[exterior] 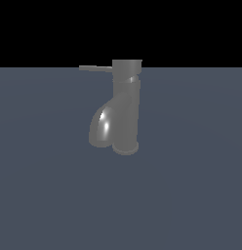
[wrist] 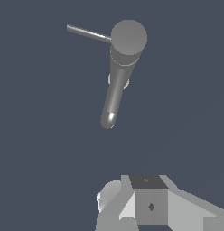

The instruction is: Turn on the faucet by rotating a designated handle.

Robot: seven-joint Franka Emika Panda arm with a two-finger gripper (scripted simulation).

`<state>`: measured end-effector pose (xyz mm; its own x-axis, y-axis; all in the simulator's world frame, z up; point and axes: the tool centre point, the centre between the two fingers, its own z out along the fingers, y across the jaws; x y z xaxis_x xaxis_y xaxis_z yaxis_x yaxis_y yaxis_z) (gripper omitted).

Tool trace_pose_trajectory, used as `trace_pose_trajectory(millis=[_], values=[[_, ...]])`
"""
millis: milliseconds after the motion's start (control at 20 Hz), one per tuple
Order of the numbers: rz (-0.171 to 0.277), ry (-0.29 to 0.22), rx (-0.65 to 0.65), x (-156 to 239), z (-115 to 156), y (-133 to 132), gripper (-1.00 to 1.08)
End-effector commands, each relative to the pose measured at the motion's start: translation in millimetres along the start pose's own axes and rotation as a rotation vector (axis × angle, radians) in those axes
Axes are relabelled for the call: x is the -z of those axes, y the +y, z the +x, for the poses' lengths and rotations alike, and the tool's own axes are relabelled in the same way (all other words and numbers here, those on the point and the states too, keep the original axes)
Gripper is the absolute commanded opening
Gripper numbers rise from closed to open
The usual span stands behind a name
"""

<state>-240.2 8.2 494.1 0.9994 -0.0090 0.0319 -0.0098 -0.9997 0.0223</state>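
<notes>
The handle (exterior: pixel 95 68) is a thin, straight dark grey rod sticking out level from the faucet's cap (exterior: pixel 127 64), pointing toward nine o'clock in the exterior view. It is far slimmer than the body it springs from, and nothing touches it.

The faucet (exterior: pixel 125 110) itself stands upright near the middle of the exterior view, on a flat blue-grey counter (exterior: pixel 191 195). Its cylindrical body rises from a round base flange (exterior: pixel 126 148), and a fat curved spout (exterior: pixel 101 128) bulges out low on the nine o'clock side and turns downward, with a bright glint on its curve. The cap reaches just above the line where the counter meets the black background.

From the wrist view, looking down on it, the cap (wrist: pixel 128 37) shows as a round disc, the handle (wrist: pixel 88 33) runs off from it toward ten o'clock, and the spout (wrist: pixel 113 97) stretches away toward six o'clock, ending in a shiny rounded tip.

The claw (wrist: pixel 147 205) shows only in the wrist view, as pale grey blocky parts at the frame's edge, well apart from the faucet. I cannot tell whether its fingers are spread or pressed together.
</notes>
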Motion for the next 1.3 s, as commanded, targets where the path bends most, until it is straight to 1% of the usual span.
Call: trace_pose_trajectory(millis=[0,400,1250], values=[[0.004,-0.001,-0.025,-0.8,4.8,-0.8,-1.0],[0.023,-0.006,-0.156,-5.6,30.3,-5.5,-1.0],[0.06,-0.035,-0.561,-32.3,106.4,-22.5,-1.0]])
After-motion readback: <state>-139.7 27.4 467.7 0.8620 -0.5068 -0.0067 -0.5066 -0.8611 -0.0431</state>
